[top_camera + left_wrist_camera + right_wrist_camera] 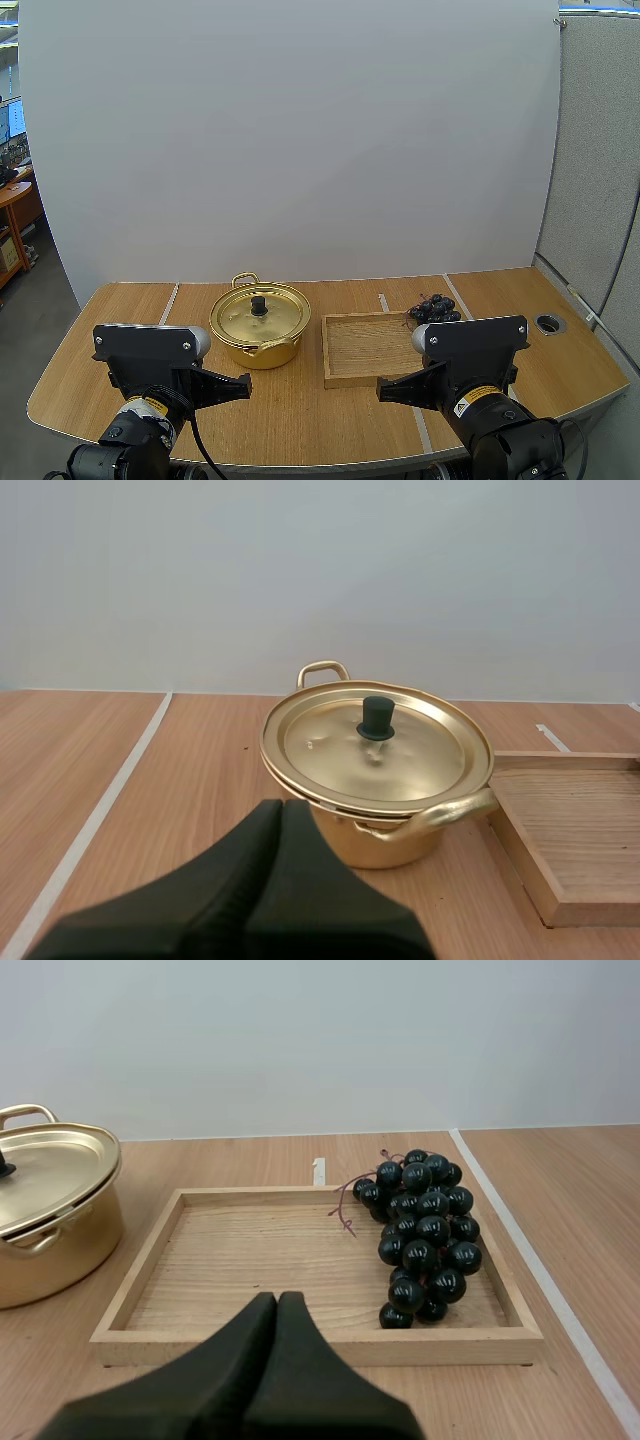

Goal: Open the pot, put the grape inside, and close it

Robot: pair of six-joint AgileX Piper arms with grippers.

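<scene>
The left claw (281,812) is nearest in its own view. Its two black fingers lie pressed together as one dark wedge and hold nothing. The right claw (277,1300) looks the same, with its fingers together and nothing between them. Seen from above, both claws hang low over the front part of the worktop (300,425), well apart from each other. The left one points toward the pot and the right one toward the tray.

Just beyond the left claw stands the pot (385,845). It is golden and shiny, with one looped handle on the near side and one on the far side. The lid (400,765) sits on the pot, so the inside is hidden. A small black knob (377,718) stands up in the middle of the lid.

To the right of the pot, near it, lies a shallow wooden tray (320,1346). A bunch of dark, almost black grapes (420,1230) lies inside it on the right side, reaching toward the far corner. A thin reddish stem points toward the tray's middle.

In the high view the right arm covers the tray's right part and most of the grapes, so that only the top berries show. In the right wrist view the pot is cut off at the edge. In the left wrist view the tray is cut off too. White lines (100,810) run along the worktop from front to back.
</scene>
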